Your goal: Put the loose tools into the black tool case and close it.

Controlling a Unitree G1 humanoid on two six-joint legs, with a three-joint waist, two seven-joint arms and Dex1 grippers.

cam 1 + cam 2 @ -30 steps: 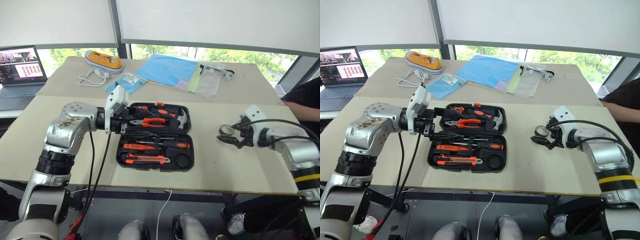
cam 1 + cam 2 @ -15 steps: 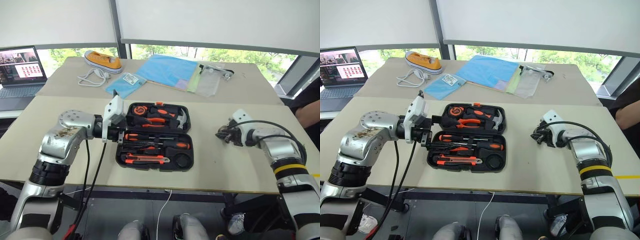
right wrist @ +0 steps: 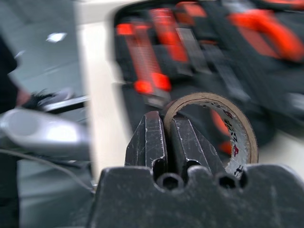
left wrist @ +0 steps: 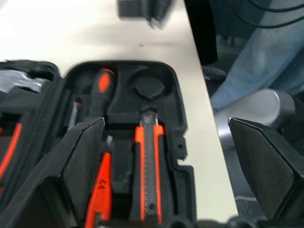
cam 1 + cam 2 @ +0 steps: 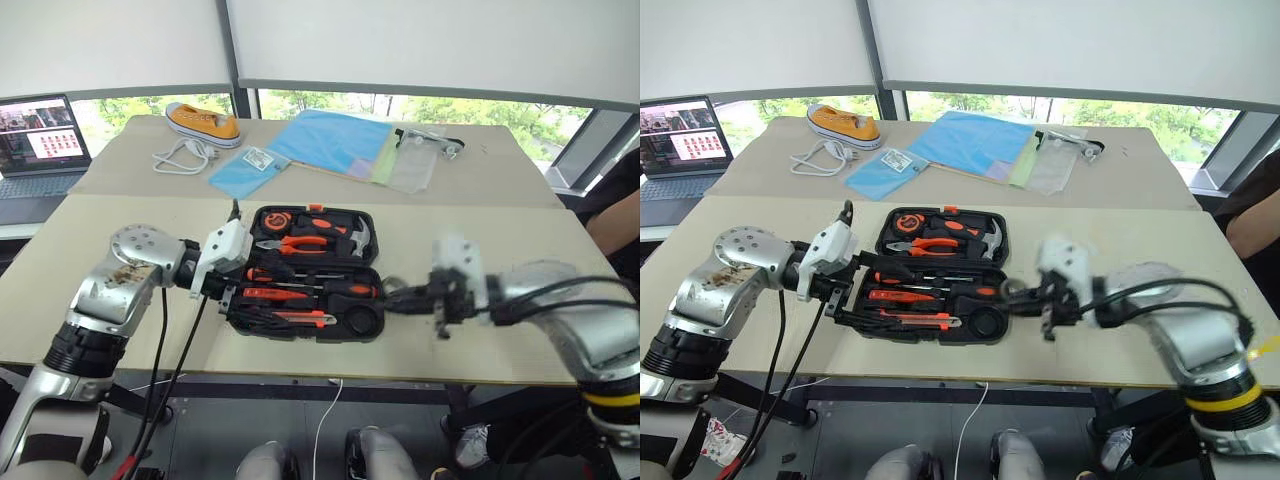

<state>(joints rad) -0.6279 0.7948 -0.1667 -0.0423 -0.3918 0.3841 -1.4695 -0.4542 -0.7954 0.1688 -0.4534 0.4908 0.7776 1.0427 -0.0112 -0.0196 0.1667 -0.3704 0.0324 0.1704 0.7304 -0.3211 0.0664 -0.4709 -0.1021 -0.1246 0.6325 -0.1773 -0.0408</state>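
Right hand (image 3: pixel 166 137) pinches blurred tape roll (image 3: pixel 237 128) wall.

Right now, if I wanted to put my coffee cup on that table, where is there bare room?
The beige tabletop is bare right of the open black plastic tool case, beyond the right claw gripping a tape roll. Another bare patch lies on the near left, below the grey laptop. The far side is crowded: yellow sneaker, white cable, blue folders.

Open black tool case (image 5: pixel 262 318), tape roll (image 3: pixel 223 124) pinched above it.
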